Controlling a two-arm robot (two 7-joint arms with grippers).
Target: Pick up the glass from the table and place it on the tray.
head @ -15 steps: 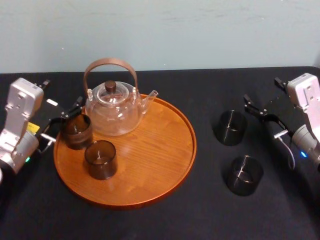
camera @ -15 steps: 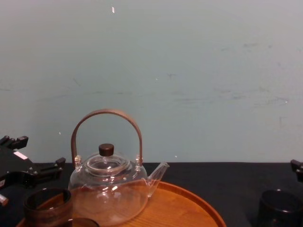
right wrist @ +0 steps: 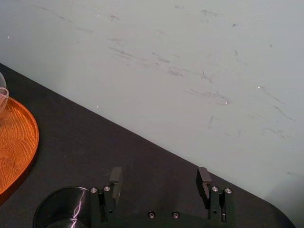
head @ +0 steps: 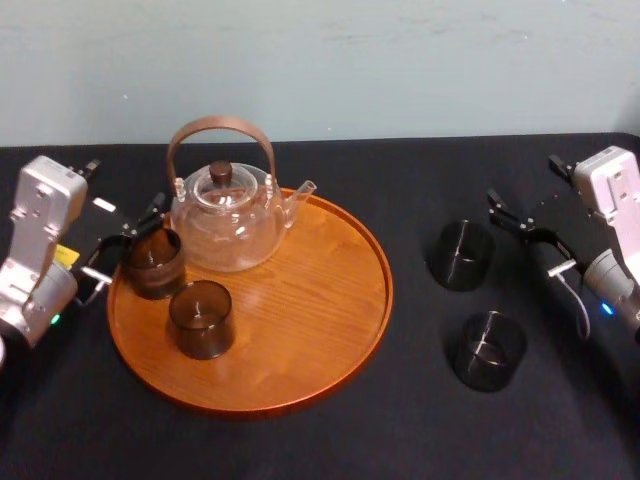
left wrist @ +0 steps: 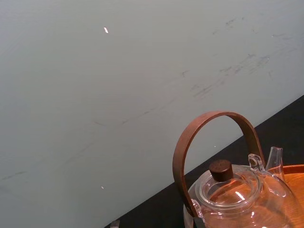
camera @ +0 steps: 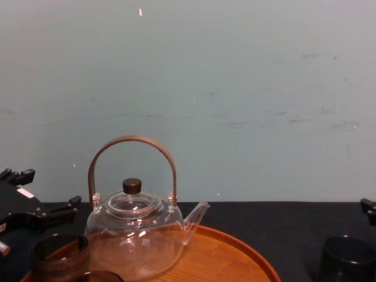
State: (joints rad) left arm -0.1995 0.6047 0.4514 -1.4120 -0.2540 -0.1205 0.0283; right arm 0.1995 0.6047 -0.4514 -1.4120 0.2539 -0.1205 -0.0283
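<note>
Black tabletop (head: 400, 440) carries the large round orange-brown wooden tray (head: 300, 330), which holds a clear glass teapot (head: 225, 225) and two small smoky brown tumblers. Nothing has shifted in the last half-second; both arms hold still. The glass (head: 462, 255) yet to be moved, a smoky dark tumbler, stands on the tabletop just ahead of the right gripper (right wrist: 159, 171), whose fingers are spread. A twin tumbler (head: 489, 350) stands nearer the front. The left gripper (head: 125, 240), fingers spread, has one tray tumbler (head: 152, 262) at its fingertips. I judge the next pickup not yet begun.
</note>
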